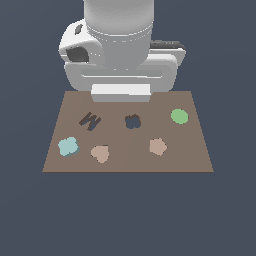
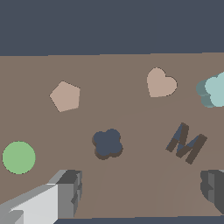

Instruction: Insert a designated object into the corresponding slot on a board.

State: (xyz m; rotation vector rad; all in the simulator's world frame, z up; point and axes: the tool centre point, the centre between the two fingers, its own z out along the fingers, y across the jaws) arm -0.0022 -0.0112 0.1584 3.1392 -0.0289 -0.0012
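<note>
The pale teal clover piece (image 1: pixel 68 146) lies flat on the brown board (image 1: pixel 127 162) near the exterior view's left edge; it also shows in the wrist view (image 2: pixel 216 90), partly cut off. The dark navy clover slot (image 1: pixel 132 121) is in the board's middle, also seen in the wrist view (image 2: pixel 107 143). My gripper (image 2: pixel 141 192) is open and empty, above the board's far side; two grey fingers (image 2: pixel 70 189) show wide apart in the wrist view. In the exterior view the arm's body hides the fingers.
A green round disc (image 1: pixel 179 116) lies at the exterior view's right. A tan heart (image 1: pixel 100 153) and a tan pentagon (image 1: pixel 158 147) lie near the board's front. A dark zigzag mark (image 1: pixel 90 120) sits left of the slot.
</note>
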